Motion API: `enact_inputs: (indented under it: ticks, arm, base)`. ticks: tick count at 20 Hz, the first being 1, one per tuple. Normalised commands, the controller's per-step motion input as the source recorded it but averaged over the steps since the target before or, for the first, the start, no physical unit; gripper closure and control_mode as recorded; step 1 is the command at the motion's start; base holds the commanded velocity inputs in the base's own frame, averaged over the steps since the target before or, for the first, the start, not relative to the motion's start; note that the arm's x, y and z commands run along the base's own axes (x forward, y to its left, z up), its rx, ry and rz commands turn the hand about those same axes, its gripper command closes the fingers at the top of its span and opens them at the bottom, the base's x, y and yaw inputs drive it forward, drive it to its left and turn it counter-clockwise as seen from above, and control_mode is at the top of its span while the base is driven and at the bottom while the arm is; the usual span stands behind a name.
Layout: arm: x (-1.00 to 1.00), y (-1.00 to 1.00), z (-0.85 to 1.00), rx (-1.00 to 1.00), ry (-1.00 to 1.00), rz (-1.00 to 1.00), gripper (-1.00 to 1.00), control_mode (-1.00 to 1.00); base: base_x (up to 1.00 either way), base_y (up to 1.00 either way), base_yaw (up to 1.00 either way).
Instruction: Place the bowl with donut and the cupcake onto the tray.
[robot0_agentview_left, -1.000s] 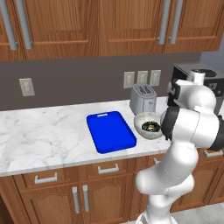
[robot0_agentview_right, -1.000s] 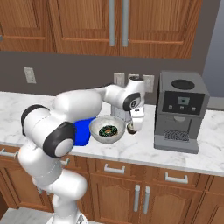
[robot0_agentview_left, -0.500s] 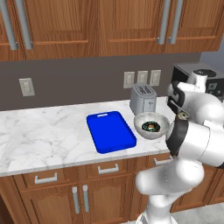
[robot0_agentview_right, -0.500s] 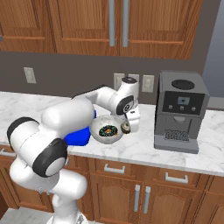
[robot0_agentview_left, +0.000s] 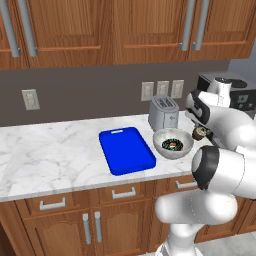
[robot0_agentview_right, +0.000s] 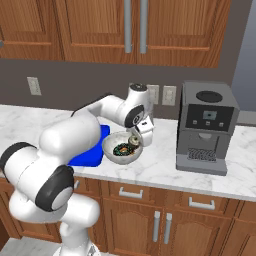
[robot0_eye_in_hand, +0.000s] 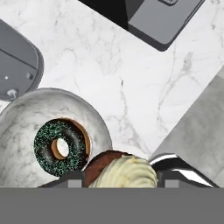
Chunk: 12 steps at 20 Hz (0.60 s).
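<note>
My gripper (robot0_eye_in_hand: 120, 177) is shut on the cupcake (robot0_eye_in_hand: 122, 170), pale on top with a brown base, and holds it above the counter at the bowl's right edge. The left base view shows the cupcake (robot0_agentview_left: 200, 133) in the gripper (robot0_agentview_left: 201, 134) just right of the bowl (robot0_agentview_left: 161, 137). In the right base view the gripper (robot0_agentview_right: 136, 140) holds the cupcake (robot0_agentview_right: 134, 139) over the rim of the bowl (robot0_agentview_right: 109, 145). The chocolate donut (robot0_eye_in_hand: 61, 146) (robot0_agentview_left: 173, 145) (robot0_agentview_right: 121, 149) lies inside the grey-white bowl (robot0_eye_in_hand: 26, 109). The blue tray (robot0_agentview_left: 125, 150) (robot0_agentview_right: 86, 157) lies left of the bowl.
A toaster (robot0_agentview_left: 163, 112) (robot0_eye_in_hand: 17, 65) stands behind the bowl against the wall. The coffee machine (robot0_agentview_right: 205, 127) (robot0_agentview_left: 225, 90) (robot0_eye_in_hand: 157, 17) is to the right on the marble counter (robot0_agentview_left: 50, 150). My own arm hides part of the tray in the right base view.
The gripper with the cupcake has shifted left, from beside the coffee machine to the bowl's rim. The arm's elbow has swung around. Bowl, donut and tray have stayed put.
</note>
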Motion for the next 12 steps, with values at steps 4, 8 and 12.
enact_inputs:
  ticks: [4, 8, 12]
  arm:
    - [0.0, 0.48, 0.02, 0.0, 0.0, 0.21, 1.0, -1.0]
    - [0.0, 0.56, 0.06, 0.0, 0.0, 0.2, 1.0, -1.0]
    - [0.0, 0.57, 0.09, 0.0, 0.0, 0.21, 1.0, -1.0]
  base:
    - [0.0, 0.0, 0.0]
    - [0.0, 0.0, 0.0]
    - [0.0, 0.0, 0.0]
